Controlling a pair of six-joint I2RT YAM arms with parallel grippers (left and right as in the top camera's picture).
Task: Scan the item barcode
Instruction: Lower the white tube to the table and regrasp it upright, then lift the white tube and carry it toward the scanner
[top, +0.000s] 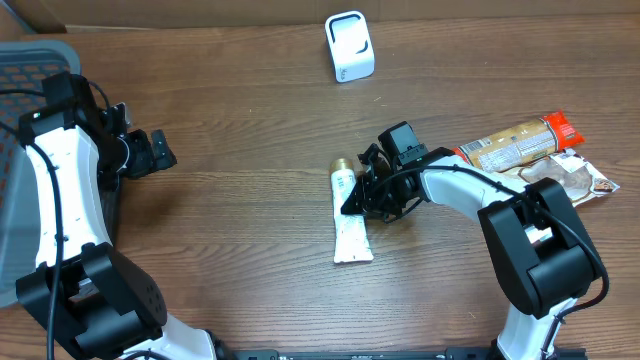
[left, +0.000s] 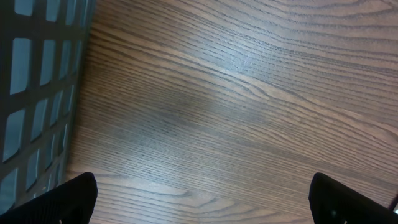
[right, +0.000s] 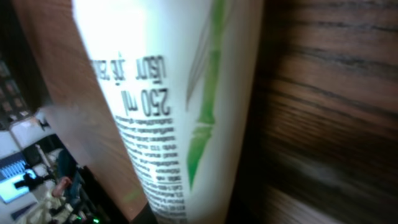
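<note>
Plainly, the tube (top: 351, 236) is found flat on the counter (top: 250, 230), touching the right tool (top: 358, 200), its long axis crosswise to the tool's reach; whether it is clenched cannot be told. The left tool (top: 160, 150), released wide, is seen well apart

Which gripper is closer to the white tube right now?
Right. The right gripper is at the white tube, on its right side about mid-length. The left gripper is far off to the left, beside the basket.
</note>
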